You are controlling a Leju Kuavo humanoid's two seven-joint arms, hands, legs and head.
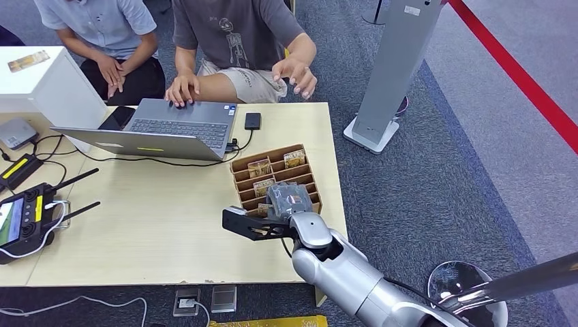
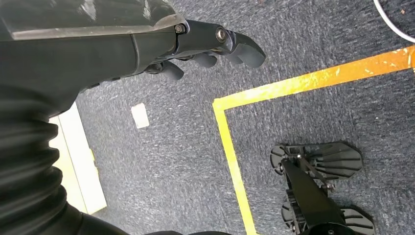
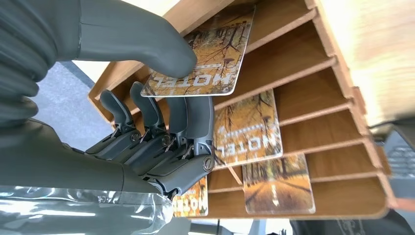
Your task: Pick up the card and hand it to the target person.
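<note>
A wooden card rack (image 1: 308,178) stands near the table's right edge with several autumn-print "HOTEL" cards in its slots. My right hand (image 1: 289,201) reaches over the rack's near end. In the right wrist view the thick thumb (image 3: 147,44) presses on top of one card (image 3: 208,54) and the dark fingers (image 3: 188,125) lie under it, so the card is pinched, its far end still over the rack (image 3: 313,88). Other cards (image 3: 249,129) sit in the slots beside it. My left hand (image 2: 215,44) hangs over the carpet, holding nothing, fingers loosely extended.
Two people sit behind the table; the one in a grey T-shirt (image 1: 238,30) holds a hand (image 1: 296,71) out above the far edge. An open laptop (image 1: 160,129), a black device (image 1: 253,120), a controller (image 1: 27,218), and a grey stand (image 1: 388,75) on the right.
</note>
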